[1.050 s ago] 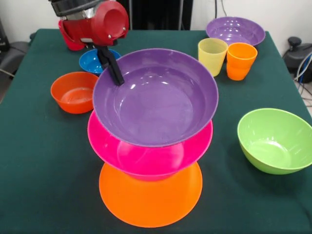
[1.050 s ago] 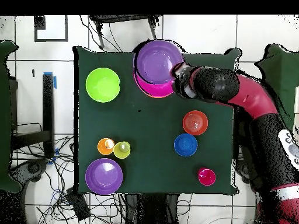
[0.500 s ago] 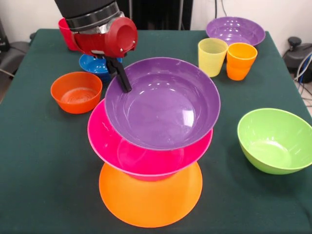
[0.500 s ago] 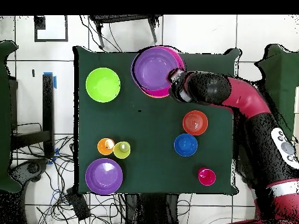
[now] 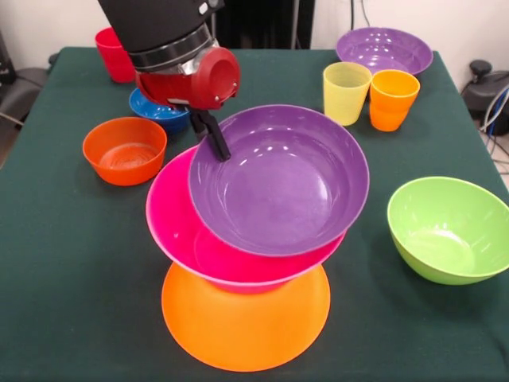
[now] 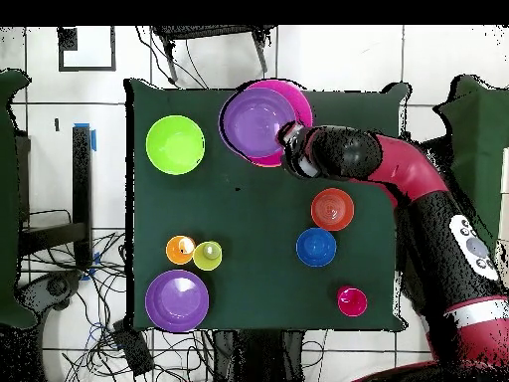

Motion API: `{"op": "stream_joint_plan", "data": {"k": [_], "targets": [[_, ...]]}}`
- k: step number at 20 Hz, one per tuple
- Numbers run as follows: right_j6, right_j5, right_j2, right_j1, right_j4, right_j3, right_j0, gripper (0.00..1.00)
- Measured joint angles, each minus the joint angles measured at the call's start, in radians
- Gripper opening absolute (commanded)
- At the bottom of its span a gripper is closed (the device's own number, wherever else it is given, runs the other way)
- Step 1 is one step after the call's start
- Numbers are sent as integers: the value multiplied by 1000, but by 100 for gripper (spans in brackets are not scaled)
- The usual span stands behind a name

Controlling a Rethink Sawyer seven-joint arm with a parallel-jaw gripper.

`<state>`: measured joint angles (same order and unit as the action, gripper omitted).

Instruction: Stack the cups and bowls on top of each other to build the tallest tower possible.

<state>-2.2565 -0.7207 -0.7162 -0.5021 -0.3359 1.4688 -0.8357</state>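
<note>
Front view, L to R. A small red-orange plastic bowl (image 5: 124, 149) is seen at the left, w/ a small blue plastic bowl (image 5: 159, 109) and a red plastic tumbler (image 5: 114, 54) further back. The gripper (image 5: 216, 142) is pinched on the rim of the wide purple glossy bowl (image 5: 278, 179), one dark finger (image 5: 213, 134) seen at the rim's back-left; the other is hidden.

That purple bowl is held tilted and off-centre, pushed toward the right over the large hot pink bowl (image 5: 179, 223), which sits on the upturned large orange bowl (image 5: 245, 318) as tower base.

Risk, as judged: if released now, the purple bowl could slide off or tip the pink one, since it isn't centred or level. A sideways drag could also shift the pink bowl off its rounded orange base.

Right of the tower: a pale yellow translucent tumbler (image 5: 346, 92) and an orange tumbler (image 5: 393, 99), a second wide purple bowl (image 5: 384, 49) behind, and a medium lime green bowl (image 5: 450, 229), all well apart and not yet stacked.
</note>
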Motion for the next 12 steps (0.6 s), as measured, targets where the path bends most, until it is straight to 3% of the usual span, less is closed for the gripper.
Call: {"op": "stream_joint_plan", "data": {"k": [12], "targets": [[0,0,-8,14,-4,-2,0,0]]}}
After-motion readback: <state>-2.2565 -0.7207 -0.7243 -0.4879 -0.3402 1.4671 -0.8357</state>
